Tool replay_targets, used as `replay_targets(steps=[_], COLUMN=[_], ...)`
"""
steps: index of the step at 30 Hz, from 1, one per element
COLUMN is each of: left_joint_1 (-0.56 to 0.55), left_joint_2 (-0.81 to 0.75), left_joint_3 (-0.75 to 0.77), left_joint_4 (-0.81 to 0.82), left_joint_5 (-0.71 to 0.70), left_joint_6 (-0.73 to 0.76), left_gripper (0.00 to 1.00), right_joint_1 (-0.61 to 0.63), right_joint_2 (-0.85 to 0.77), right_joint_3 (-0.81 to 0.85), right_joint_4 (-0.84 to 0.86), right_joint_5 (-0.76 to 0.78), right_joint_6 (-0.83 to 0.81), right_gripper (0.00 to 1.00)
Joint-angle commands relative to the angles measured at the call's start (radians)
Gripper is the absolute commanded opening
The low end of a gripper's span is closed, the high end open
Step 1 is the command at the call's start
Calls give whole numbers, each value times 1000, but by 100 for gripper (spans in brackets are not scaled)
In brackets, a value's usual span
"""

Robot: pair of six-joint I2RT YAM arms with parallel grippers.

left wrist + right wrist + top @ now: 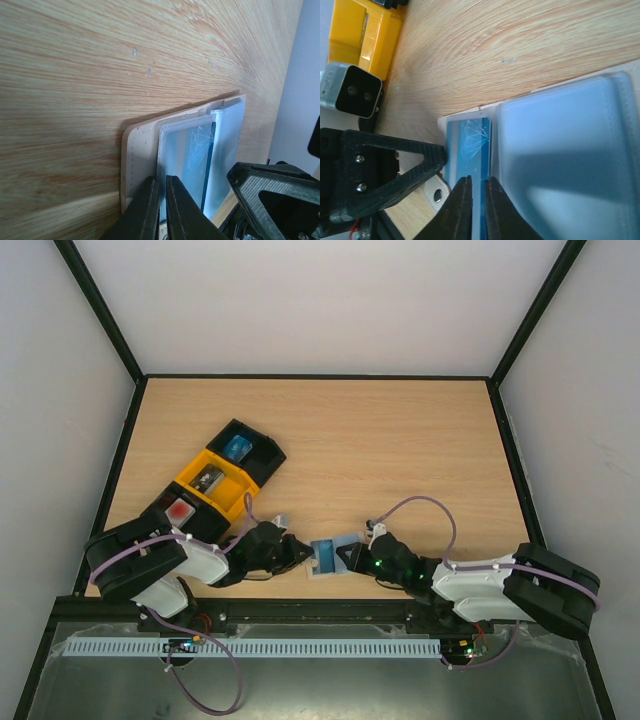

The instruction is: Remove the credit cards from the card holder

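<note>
The pale wooden counter (pixel 400 460) carries black-and-yellow plastic compartment trays (pixel 190 475) at about 10 o'clock. The far black bin holds a bright blue item (pixel 237 447). The yellow middle bin has a greyish object (pixel 208 480) I cannot identify. The near black bin holds a small flat red card (pixel 178 510), probably one already taken out.

At 6 o'clock, close to the near edge, lies the flat pale blue-grey card holder with a beige tab (pixel 560 150), between the two arms. The left end effector (pixel 160 210) is clenched on its beige-backed end. The right end effector (pixel 479 210) is slightly open just above a thin bright blue card (pixel 467 142) that is partly inside its slot.

The card looks light, stiff and glossy, so probably slippery. A pinch on the exposed short edge, pulled straight along the slot, seems best. The card holder looks soft and light, and would likely slide or fold unless pinned at the opposite end.
</note>
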Motion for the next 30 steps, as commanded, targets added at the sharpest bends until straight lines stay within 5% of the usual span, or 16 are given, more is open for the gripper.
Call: replay_targets(steps=[1,6,30], left_joint_1=[-18,-21,-25], left_joint_2=[40,43,57], left_joint_3=[-29,-29,-27], left_joint_4=[-143,-139,-131], left_joint_5=[38,43,40], left_joint_6=[6,6,8], left_gripper=[8,8,8], right_joint_1=[7,6,6], right_joint_2=[-5,62,138], right_joint_3=[17,19,-10], right_joint_4=[-5,42,192], right_joint_5=[-27,-53,-119], right_joint_6=[-1,21,74], right_gripper=[12,20,13])
